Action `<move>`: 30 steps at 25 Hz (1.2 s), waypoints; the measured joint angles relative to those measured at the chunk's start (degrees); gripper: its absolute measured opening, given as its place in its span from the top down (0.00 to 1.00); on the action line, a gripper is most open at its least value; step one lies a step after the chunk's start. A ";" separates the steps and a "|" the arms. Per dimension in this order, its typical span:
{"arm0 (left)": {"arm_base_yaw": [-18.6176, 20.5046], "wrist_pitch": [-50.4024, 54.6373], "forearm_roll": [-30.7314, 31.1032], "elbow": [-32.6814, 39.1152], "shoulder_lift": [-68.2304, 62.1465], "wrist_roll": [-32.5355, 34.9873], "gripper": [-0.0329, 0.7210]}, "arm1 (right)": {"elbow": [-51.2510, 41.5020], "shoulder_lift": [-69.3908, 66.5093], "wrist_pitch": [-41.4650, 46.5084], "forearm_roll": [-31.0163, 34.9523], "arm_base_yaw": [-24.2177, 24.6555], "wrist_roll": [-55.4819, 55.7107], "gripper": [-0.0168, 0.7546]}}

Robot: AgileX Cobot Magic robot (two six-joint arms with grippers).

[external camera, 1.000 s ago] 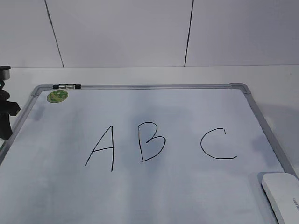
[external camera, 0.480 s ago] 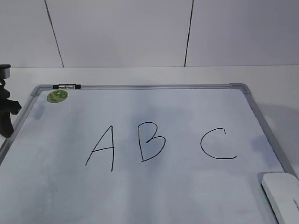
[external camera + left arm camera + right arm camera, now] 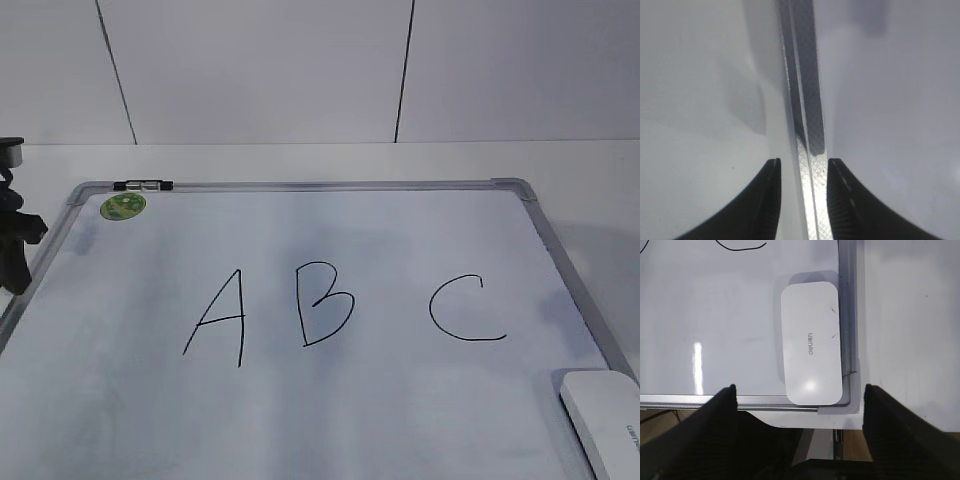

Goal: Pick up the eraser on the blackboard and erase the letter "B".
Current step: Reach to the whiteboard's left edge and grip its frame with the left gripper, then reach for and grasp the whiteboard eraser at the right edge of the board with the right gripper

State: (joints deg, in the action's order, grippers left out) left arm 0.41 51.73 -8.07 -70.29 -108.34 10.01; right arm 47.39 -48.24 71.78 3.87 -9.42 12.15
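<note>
The blackboard [image 3: 400, 230] is a white dry-erase board in a grey frame, lying flat. On it are a black "A" [image 3: 222, 318], the letter "B" [image 3: 322, 303] in the middle and a "C" [image 3: 462, 308]. The white eraser [image 3: 605, 415] lies flat in the board's near right corner. In the right wrist view, the eraser [image 3: 811, 350] sits just ahead of my right gripper [image 3: 800, 388], which is wide open and empty. My left gripper [image 3: 803, 162] is open, its fingers either side of the board's left frame rail [image 3: 807, 100]. The left arm [image 3: 15, 245] shows at the left edge.
A round green sticker [image 3: 123, 206] and a small black clip [image 3: 143, 185] sit at the board's far left corner. White table surrounds the board. A tiled wall [image 3: 300, 70] rises behind. The table's near edge [image 3: 830, 420] lies just past the eraser's corner.
The left arm barely shifts at the board's left edge. Everything else stays still.
</note>
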 joint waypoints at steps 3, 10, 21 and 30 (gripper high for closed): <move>0.00 0.00 0.00 0.00 0.00 0.00 0.64 | 0.00 0.00 0.00 0.00 0.00 0.00 0.22; 0.00 0.23 0.00 -0.09 -2.70 0.00 0.64 | 0.00 0.00 0.00 0.00 0.00 0.00 0.22; 0.00 0.71 -0.68 -0.62 -3.43 0.00 0.67 | 0.00 0.00 0.00 0.12 0.00 0.00 0.22; 0.00 0.97 -0.68 -0.74 -3.43 0.00 0.85 | 0.00 0.00 0.00 0.12 0.00 0.00 0.22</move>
State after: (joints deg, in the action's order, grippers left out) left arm 0.41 52.70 -8.75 -71.03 -111.77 10.01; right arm 47.39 -48.24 71.78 4.00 -9.42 12.15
